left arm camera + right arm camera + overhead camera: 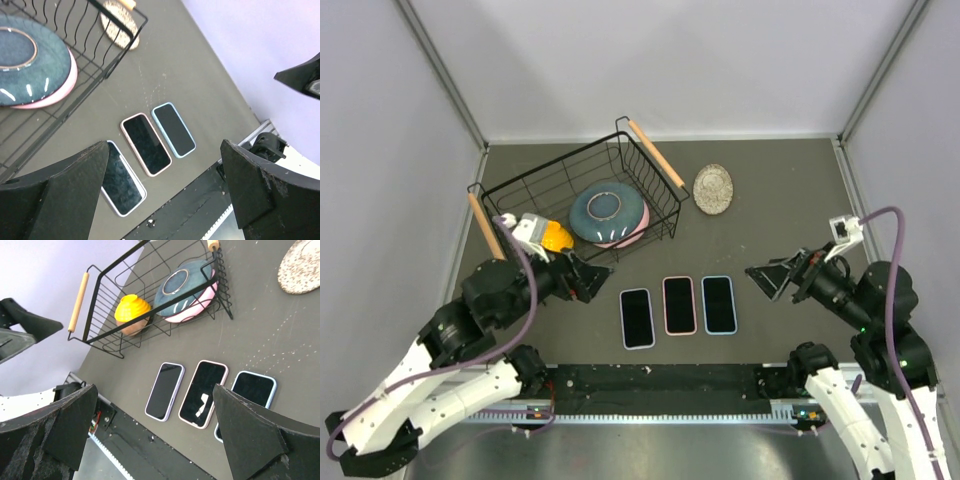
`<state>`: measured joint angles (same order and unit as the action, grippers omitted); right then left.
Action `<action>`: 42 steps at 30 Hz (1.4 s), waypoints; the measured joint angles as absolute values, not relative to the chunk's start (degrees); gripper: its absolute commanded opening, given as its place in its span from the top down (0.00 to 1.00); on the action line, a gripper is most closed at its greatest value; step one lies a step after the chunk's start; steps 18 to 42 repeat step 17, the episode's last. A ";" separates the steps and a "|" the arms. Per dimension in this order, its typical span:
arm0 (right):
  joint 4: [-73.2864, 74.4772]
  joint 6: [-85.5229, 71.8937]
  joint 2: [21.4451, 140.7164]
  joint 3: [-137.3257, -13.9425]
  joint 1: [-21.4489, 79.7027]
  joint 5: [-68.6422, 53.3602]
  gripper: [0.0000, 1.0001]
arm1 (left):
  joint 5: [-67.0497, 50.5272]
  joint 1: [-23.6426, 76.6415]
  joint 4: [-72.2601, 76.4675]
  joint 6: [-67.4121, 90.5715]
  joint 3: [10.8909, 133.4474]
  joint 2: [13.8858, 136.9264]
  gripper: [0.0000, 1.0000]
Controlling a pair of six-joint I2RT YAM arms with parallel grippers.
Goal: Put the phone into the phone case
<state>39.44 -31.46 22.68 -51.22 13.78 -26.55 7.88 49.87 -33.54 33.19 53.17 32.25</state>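
Observation:
Three flat phones with dark screens lie side by side near the table's front edge. One has a lavender rim [637,318], one a pink rim [679,305], one a light blue rim [719,304]. From these views I cannot tell a bare phone from a phone case. My left gripper [590,278] hovers open just left of the lavender one [120,180], holding nothing. My right gripper [767,277] hovers open to the right of the blue one [250,390], also holding nothing. The pink one [204,393] shows a bright reflection on its screen.
A black wire basket [545,163] with wooden handles stands at the back left. It holds a blue plate [608,212] stacked on a pink one and an orange-yellow object [557,237]. A speckled round dish [713,188] lies right of the basket. Grey walls enclose the table.

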 measured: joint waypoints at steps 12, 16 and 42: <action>39.46 -31.27 18.96 -51.20 13.78 -23.62 0.01 | 9.45 49.87 -30.06 31.31 51.68 25.87 0.01; 39.46 -31.73 18.96 -51.20 13.78 -23.62 0.01 | 9.47 49.87 -30.06 31.33 51.20 25.85 0.01; 39.46 -31.83 18.96 -51.20 13.78 -23.62 0.01 | 9.47 49.87 -30.09 31.33 51.13 25.85 0.01</action>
